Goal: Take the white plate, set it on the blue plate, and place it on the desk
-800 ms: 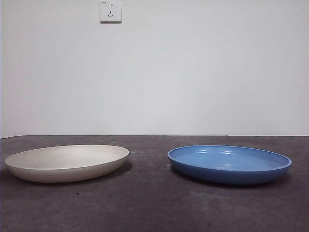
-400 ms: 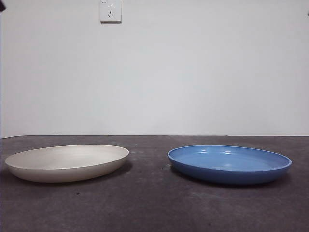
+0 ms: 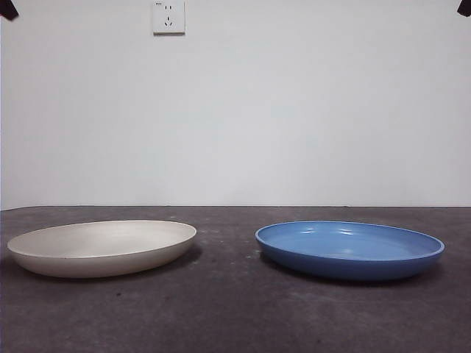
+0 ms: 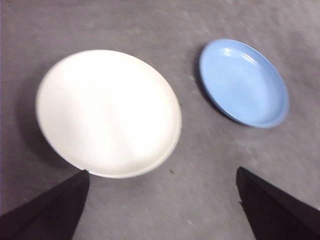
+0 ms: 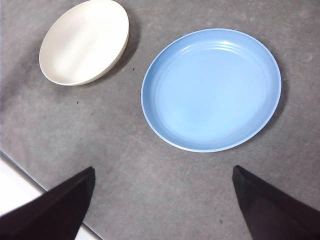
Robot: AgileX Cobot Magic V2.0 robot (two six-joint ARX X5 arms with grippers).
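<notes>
My left gripper (image 4: 160, 205) hangs high with its jaws spread wide and empty; the white plate (image 4: 109, 113) lies flat on the desk (image 4: 200, 200) just beyond it, so this arm looks nearer. The blue plate (image 4: 244, 82) sits farther on, apart from the white one, with bare desk around both rims. My right gripper (image 5: 162, 205), also open and empty, waits above the blue plate.

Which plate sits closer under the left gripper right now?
The white plate: it fills the left wrist view just beyond the open left gripper, while the blue plate lies farther off on the desk.
</notes>
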